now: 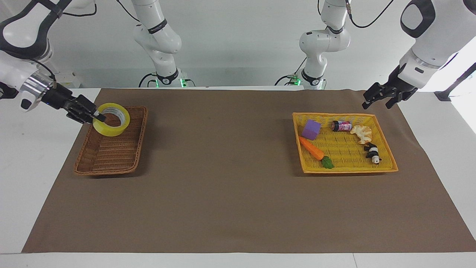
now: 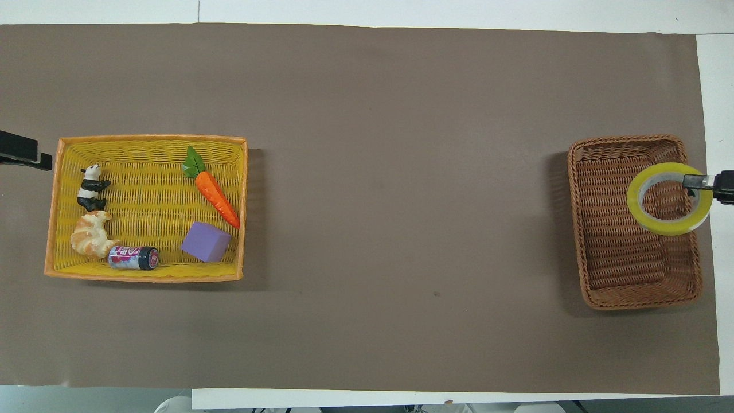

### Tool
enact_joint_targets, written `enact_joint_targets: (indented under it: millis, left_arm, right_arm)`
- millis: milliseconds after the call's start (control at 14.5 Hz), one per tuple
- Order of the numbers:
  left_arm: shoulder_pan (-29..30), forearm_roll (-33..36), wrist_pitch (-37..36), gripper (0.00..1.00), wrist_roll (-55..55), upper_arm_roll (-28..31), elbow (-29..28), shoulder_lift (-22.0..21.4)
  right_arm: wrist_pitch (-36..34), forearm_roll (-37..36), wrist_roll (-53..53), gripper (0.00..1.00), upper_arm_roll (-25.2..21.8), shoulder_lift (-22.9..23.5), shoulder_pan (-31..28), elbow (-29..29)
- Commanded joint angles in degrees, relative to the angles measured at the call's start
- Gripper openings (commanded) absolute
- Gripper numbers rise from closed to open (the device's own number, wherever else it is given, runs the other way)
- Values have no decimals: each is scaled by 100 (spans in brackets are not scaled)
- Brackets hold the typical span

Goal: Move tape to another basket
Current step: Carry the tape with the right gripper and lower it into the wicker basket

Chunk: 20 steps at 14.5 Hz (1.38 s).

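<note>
- My right pincer (image 1: pixel 97 116) is pinching the tape (image 1: pixel 111 119) by its wall, 1 finger on each flat side of the ring.
- Tape is up in the air, tilted, over the brown wicker basket (image 1: pixel 111 163), above about the middle of it. Whether it touches the weave I cannot tell.
- In the overhead view the tape (image 2: pixel 669 198) overlaps the basket (image 2: pixel 631 287) rim on the edge toward the right arm's end of the table (image 1: pixel 230 208); only the tip of the right pincer (image 2: pixel 701 183) shows at the frame edge.
- My left pincer (image 1: pixel 383 97) is spread and holds nothing, up in the air by the outer end of the yellow-orange basket (image 1: pixel 347 170). That arm is moving.
- In the overhead view just a black sliver of the left pincer (image 2: pixel 23 156) shows beside the yellow-orange basket (image 2: pixel 143 274).
- Yellow-orange basket holds 5 items: purple cube (image 1: pixel 311 129), carrot (image 1: pixel 314 149), small can (image 1: pixel 342 126), croissant (image 1: pixel 362 133), panda figure (image 1: pixel 372 152).
- The 2 baskets sit well apart, 1 at each end of the table.
</note>
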Motion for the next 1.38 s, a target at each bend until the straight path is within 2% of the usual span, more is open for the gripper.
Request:
enact_joint_targets:
  millis: [0,138,619,757,963,1032,1101,1169,1307]
  left_arm:
    - [249,106,-91,99,119,-84,13,-7]
    - [302,332,-99,99,119,-84,13,-16]
    - [267,404,-64,99,119,-102,-31,-42]
    - [276,492,215,99,119,-119,-49,-16]
    - [311,510,-11,99,119,-398,-14,2]
    - [302,580,-55,99,119,-470,13,28]
    - [302,624,-64,99,119,-497,13,63]
    - [276,642,-116,99,128,-549,30,168]
    - [189,808,-318,99,128,-559,161,326]
  right_arm:
    - [224,-84,-463,0,109,69,-147,-331]
    - [706,-242,-560,0,118,-1,-69,-673]
    - [1507,-269,-1843,0,118,95,-24,-1342]
    - [1587,-269,-1941,0,118,218,-24,-1387]
    - [1719,-269,-2195,1,118,394,-15,-1387]
    - [1719,-278,-2196,14,118,394,-7,-1378]
    - [1719,-339,-2187,49,118,403,-7,-1361]
    - [1711,-479,-2161,99,118,447,-7,-1274]
    - [1711,-978,-2152,100,118,438,115,-1019]
